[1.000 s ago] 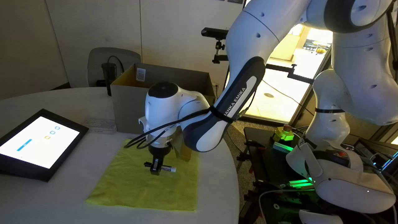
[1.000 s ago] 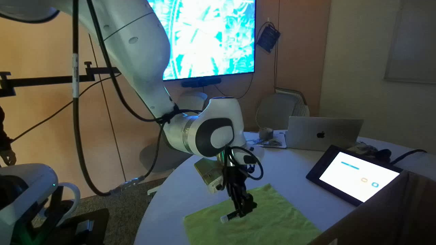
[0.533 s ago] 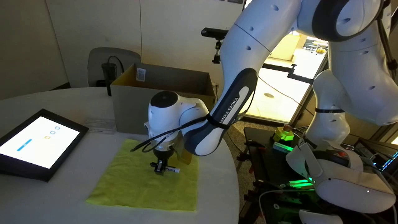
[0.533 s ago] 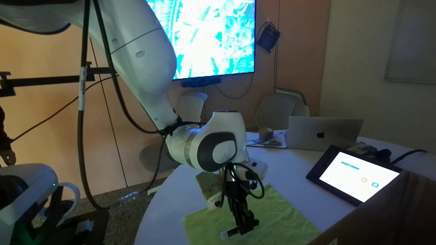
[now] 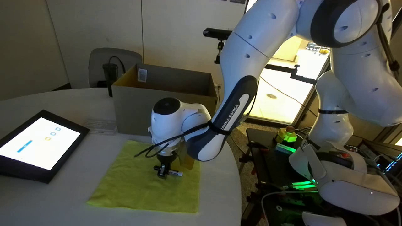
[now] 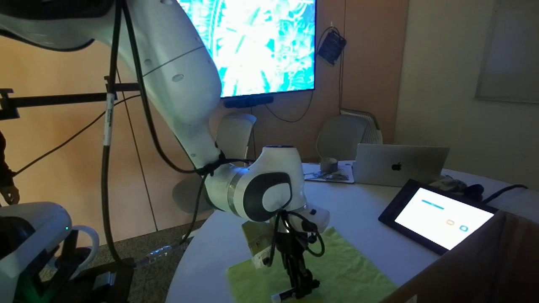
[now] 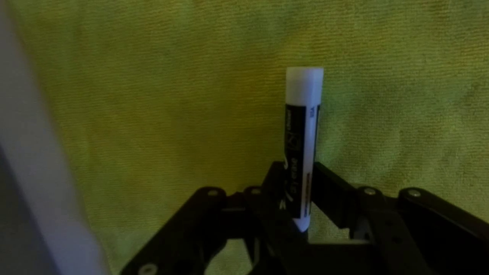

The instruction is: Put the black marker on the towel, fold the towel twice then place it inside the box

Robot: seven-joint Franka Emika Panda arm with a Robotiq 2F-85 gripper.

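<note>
The claw (image 7: 299, 181) pinches 1 black marker (image 7: 301, 143) over the towel (image 5: 141, 191).

The black dry-erase marker (image 7: 301, 145) is gripped roughly level over the yellow-green towel (image 5: 141, 194); in the wrist view its white end points to twelve o'clock. Whether it touches the towel cannot be told. The towel lies spread, unfolded, on the bench (image 5: 69, 188). In an exterior view the open-topped cardboard box (image 5: 135, 110) stands upright at the towel's twelve o'clock, just beside it.
</note>
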